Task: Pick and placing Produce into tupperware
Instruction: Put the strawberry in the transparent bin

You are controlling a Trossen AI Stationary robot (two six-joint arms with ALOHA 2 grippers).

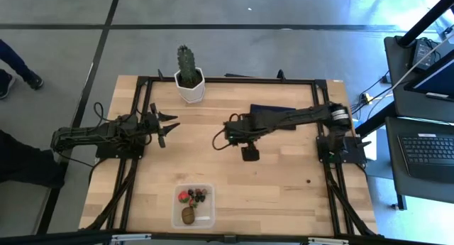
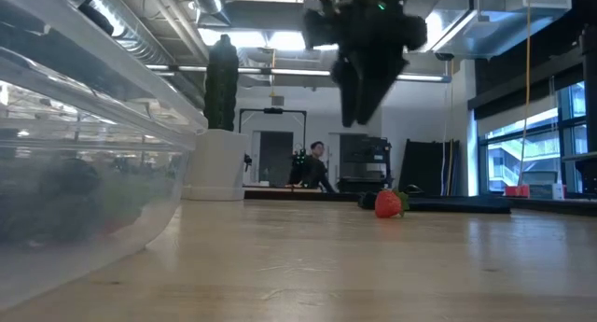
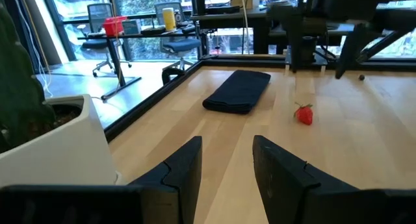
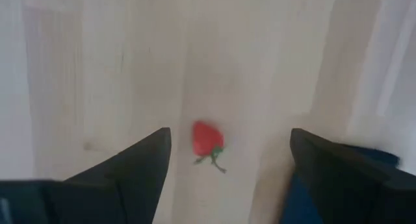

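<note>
- The wooden bench (image 1: 284, 188) is carrying the clear tupperware (image 1: 193, 207) at its near edge, holding small red fruits, dark berries and a brown kiwi-like fruit (image 1: 188, 216).
- The right arm is reaching across mid-bench, its right pincer (image 4: 227, 165) hanging spread wide above a lone red strawberry (image 4: 206, 139), not touching it.
- The left pincer (image 3: 226, 169) is waiting near the potted cactus (image 1: 189, 73), fingers narrowly parted, gripping nothing.
</note>
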